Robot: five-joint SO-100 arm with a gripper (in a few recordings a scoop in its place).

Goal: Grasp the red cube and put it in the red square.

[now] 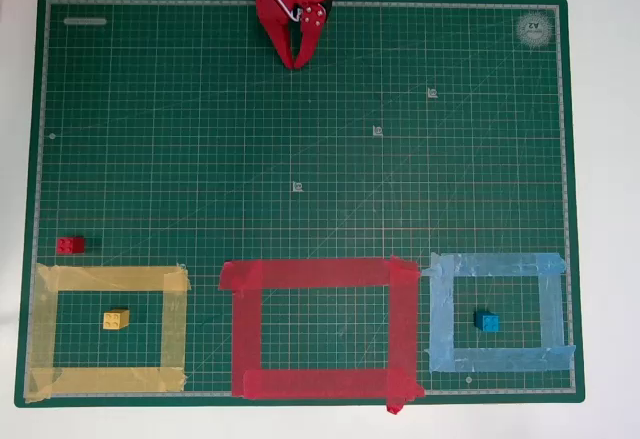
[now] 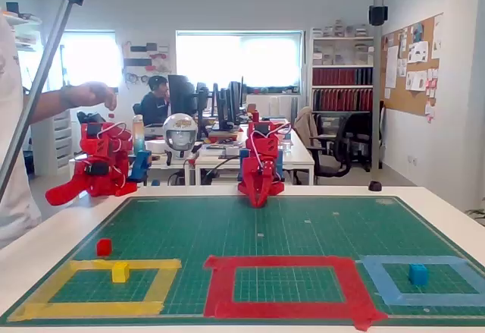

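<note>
With its jaws closed to a point and holding nothing, the red two-finger gripper (image 1: 293, 57) rests at the far mat edge, well apart from the small red plastic studded cube (image 1: 70, 245), light and stiff, best pinched on its flat sides, just outside the yellow tape outline (image 1: 108, 278).

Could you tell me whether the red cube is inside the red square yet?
Not yet. The red cube sits on the green mat outside the red square, just above the yellow tape outline's top left corner in the overhead view.
</note>
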